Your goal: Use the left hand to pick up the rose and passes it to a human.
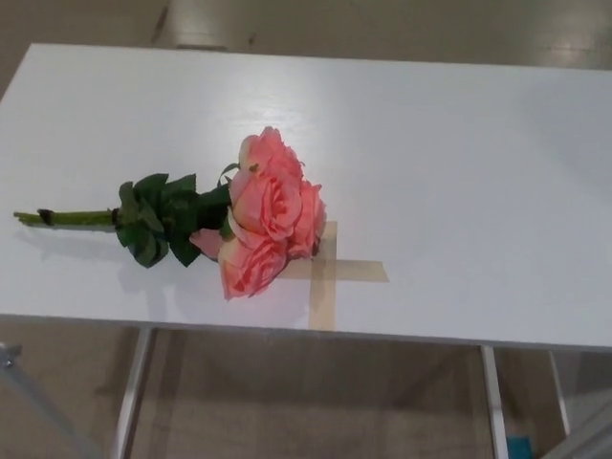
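A pink rose (268, 215) lies flat on the white table (459, 163), near its front edge. Its blossoms point right and rest partly over a tan tape cross (330, 273). Dark green leaves (158, 218) sit left of the blooms, and the thin green stem (67, 219) runs further left toward the table's left side. Neither of my hands shows in the head view.
The table's front edge (382, 337) runs across the lower part of the picture, with metal legs (129, 392) and the floor below. A grey bar (29, 387) crosses the lower left corner. The floor shows beyond the table's far edge.
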You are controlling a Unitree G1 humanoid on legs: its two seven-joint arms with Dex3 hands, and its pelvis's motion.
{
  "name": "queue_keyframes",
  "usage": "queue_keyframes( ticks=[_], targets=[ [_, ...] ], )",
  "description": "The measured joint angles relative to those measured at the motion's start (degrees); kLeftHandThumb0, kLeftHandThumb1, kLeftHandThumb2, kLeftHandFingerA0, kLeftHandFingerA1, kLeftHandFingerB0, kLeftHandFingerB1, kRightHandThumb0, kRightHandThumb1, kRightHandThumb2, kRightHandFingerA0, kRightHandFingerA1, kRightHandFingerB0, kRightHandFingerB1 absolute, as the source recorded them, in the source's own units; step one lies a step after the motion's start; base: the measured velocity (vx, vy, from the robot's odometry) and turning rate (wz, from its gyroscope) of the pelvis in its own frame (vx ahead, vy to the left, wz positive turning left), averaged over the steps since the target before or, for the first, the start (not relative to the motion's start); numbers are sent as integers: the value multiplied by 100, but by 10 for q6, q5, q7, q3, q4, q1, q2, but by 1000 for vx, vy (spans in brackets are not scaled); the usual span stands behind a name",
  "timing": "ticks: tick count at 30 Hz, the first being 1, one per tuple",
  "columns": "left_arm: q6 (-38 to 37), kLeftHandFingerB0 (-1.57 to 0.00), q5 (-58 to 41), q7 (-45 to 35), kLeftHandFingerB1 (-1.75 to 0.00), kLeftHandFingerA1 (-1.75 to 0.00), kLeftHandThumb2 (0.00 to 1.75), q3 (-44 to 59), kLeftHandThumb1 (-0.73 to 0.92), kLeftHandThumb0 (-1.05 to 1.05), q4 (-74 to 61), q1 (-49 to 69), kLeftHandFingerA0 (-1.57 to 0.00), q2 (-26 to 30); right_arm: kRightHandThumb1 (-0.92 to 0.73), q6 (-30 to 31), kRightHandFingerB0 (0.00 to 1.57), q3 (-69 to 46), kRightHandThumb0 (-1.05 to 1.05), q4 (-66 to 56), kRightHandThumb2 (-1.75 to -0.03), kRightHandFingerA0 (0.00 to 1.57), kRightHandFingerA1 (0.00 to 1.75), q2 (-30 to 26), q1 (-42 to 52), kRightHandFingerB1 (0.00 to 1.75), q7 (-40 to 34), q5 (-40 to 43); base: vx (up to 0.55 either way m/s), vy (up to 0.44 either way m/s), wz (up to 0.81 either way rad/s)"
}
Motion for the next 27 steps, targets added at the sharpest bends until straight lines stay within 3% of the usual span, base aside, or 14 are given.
queue_keyframes(
  ticks=[1, 2, 3, 4, 5, 6, 14, 15, 21, 22, 27],
  targets=[
    [-2, -38, 0, -2, -43, -46, 70, 2, 46, -44, 2, -1, -45, 0, -76, 0, 51, 3, -42, 2, -63, 62, 41, 0, 0, 37, -2, -1, 0, 0, 0],
    [-4, -40, 0, -4, -34, -37, 57, 2, 55, -38, 4, -1, -50, 0, -74, 0, 49, 4, -44, 4, -62, 61, 41, 0, 0, 37, -4, -1, 0, 0, 0],
    [-5, -37, -1, -5, -43, -46, 70, 4, 46, -45, 5, -1, -46, 0, -74, 0, 49, 6, -43, 6, -62, 61, 41, 0, 0, 37, -6, -2, 0, 0, 0],
    [-7, -37, -1, -6, -43, -46, 70, 6, 46, -45, 6, -1, -46, 0, -74, 0, 49, 7, -43, 7, -62, 61, 41, 0, 0, 37, -8, -2, 0, 0, 0],
    [-9, -40, -1, -7, -34, -38, 56, 8, 53, -37, 8, 1, -50, 0, -73, 0, 50, 8, -43, 9, -62, 61, 41, 0, 1, 37, -10, -2, 0, 0, 0],
    [-10, -32, -1, -8, -41, -46, 68, 10, 43, -47, 8, 2, -43, 0, -73, 0, 51, 8, -43, 11, -62, 60, 40, 0, 2, 37, -10, -2, 0, 0, 0],
    [-44, -25, 0, -10, -38, -42, 67, 16, 41, -55, -4, 29, -31, 0, -72, -4, 52, 10, -42, 12, -62, 62, 41, 2, 22, 38, -16, -1, 0, 0, 0],
    [-49, -27, 0, -11, -30, -34, 54, 14, 46, -54, -11, 34, -31, 1, -72, -4, 52, 11, -42, 12, -62, 62, 41, 2, 24, 38, -17, -1, 0, 0, 0],
    [-84, -33, -2, -49, -32, -33, 55, 5, 46, -57, -131, 100, -27, 24, -71, -6, 52, 12, -41, 13, -62, 62, 41, 4, 36, 37, -19, -1, 0, 0, 0],
    [-88, -32, -4, -55, -40, -40, 68, 7, 41, -61, -158, 117, -26, 28, -71, -6, 52, 12, -41, 13, -62, 62, 41, 4, 37, 37, -19, -1, 0, 0, 0],
    [-94, -39, -22, -85, -42, -41, 69, 21, 40, -58, -287, 202, -28, 45, -71, -7, 51, 12, -40, 13, -61, 62, 41, 4, 37, 37, -19, -1, 0, 0, 0]
  ],
)
